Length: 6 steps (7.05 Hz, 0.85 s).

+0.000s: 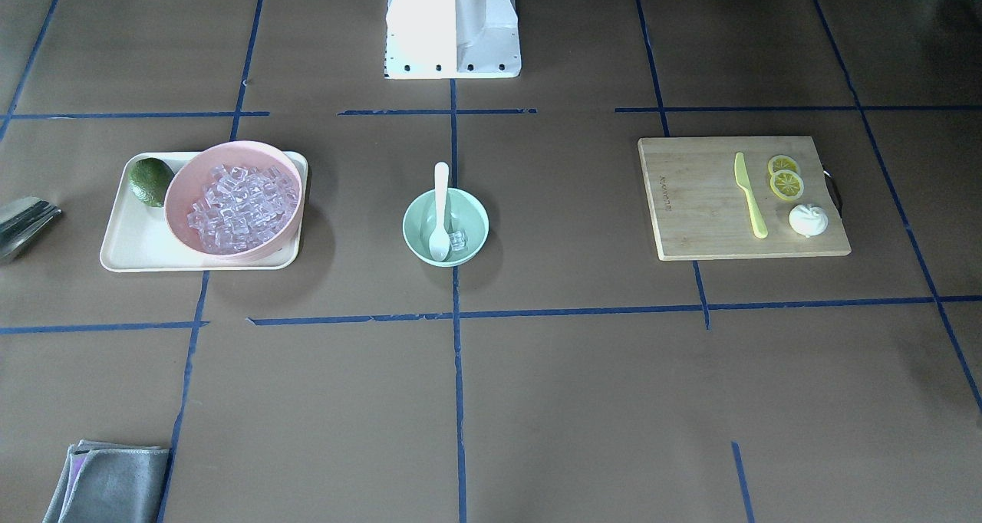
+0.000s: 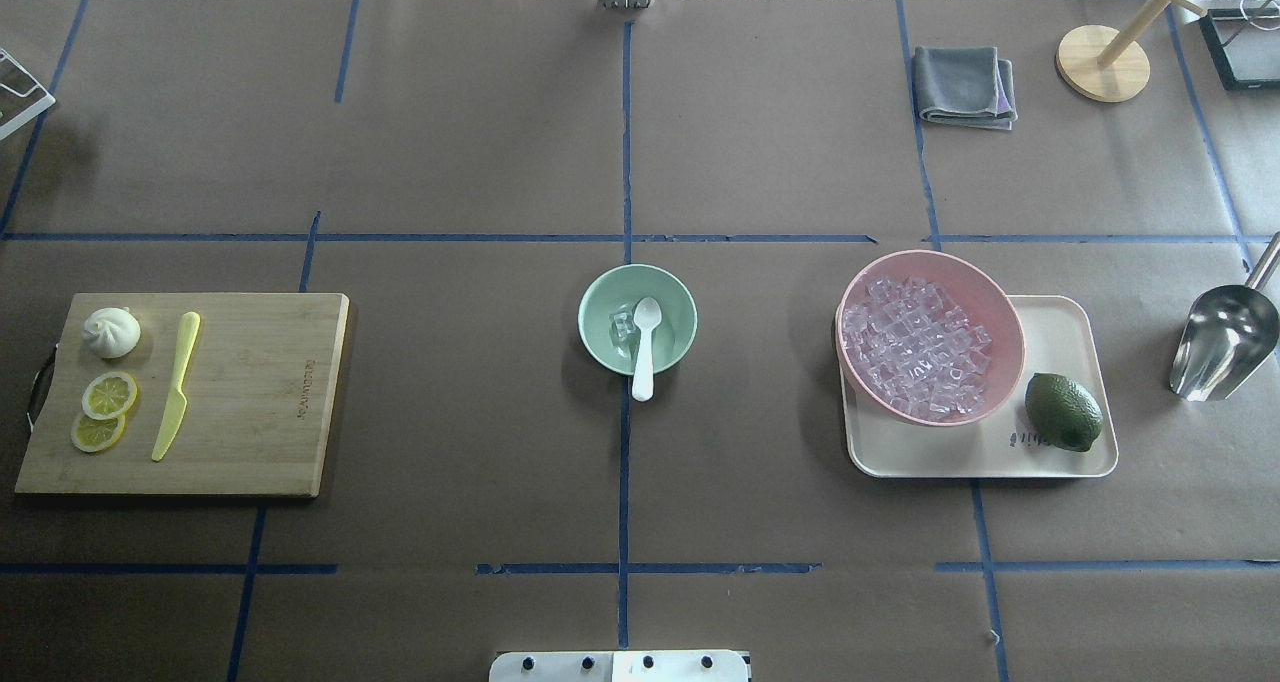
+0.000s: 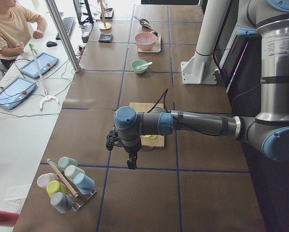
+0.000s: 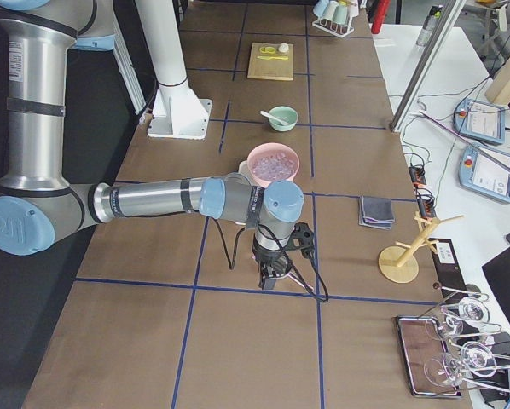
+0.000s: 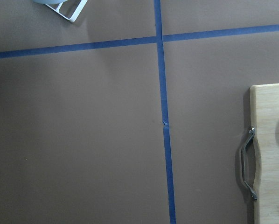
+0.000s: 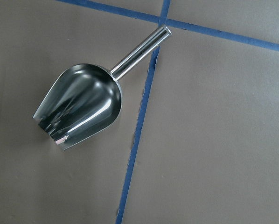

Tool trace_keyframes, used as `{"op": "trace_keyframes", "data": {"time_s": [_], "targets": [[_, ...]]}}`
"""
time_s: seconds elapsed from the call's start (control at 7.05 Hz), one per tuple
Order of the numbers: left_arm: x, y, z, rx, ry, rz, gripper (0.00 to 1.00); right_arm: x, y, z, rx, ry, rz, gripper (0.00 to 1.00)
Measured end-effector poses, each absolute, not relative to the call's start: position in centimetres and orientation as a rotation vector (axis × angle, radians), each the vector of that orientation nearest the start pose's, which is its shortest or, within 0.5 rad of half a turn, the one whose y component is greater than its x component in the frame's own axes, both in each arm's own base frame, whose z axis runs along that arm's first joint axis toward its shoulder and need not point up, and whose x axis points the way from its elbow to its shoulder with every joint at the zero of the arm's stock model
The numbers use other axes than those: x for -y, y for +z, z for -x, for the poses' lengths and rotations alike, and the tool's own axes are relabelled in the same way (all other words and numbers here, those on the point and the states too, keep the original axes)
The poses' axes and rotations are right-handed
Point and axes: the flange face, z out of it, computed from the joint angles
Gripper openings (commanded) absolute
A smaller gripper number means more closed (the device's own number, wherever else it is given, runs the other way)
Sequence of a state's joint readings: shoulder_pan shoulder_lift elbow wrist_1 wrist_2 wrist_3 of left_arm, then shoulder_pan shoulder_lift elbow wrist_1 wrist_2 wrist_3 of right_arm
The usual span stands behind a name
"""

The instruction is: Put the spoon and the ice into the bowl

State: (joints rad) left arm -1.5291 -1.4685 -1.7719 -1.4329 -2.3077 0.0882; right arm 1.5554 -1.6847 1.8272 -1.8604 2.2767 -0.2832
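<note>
The mint-green bowl [image 2: 675, 314] stands at the table's middle, and it also shows in the front view [image 1: 472, 218]. The white spoon [image 2: 645, 347] lies in it, scoop inside and handle over the rim toward the robot; it shows in the front view too [image 1: 440, 201]. A couple of clear ice cubes lie in the bowl beside the scoop. My left gripper [image 3: 131, 162] hangs over the table's left end near the cutting board. My right gripper [image 4: 268, 277] hangs over the right end. I cannot tell whether either is open or shut.
A pink bowl [image 2: 988, 295] full of ice sits on a cream tray [image 2: 1062, 334] with an avocado [image 2: 1063, 412]. A metal scoop [image 2: 1225, 342] lies right of it. A cutting board [image 2: 260, 402] on the left carries a knife, lemon slices and a bun.
</note>
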Motion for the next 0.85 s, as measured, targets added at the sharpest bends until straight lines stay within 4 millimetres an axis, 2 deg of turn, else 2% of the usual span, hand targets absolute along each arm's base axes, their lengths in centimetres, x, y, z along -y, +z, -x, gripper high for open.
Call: {"op": "trace_keyframes", "data": {"time_s": [0.43, 0.85], "targets": [[44.55, 62.09, 4.83, -0.737, 0.111, 0.014, 1.0, 42.79, 61.29, -6.19, 0.72, -0.215, 0.043, 1.0], [44.56, 62.01, 4.84, -0.739, 0.111, 0.013, 1.0, 42.71, 61.03, -5.99, 0.742, -0.111, 0.078, 1.0]]}}
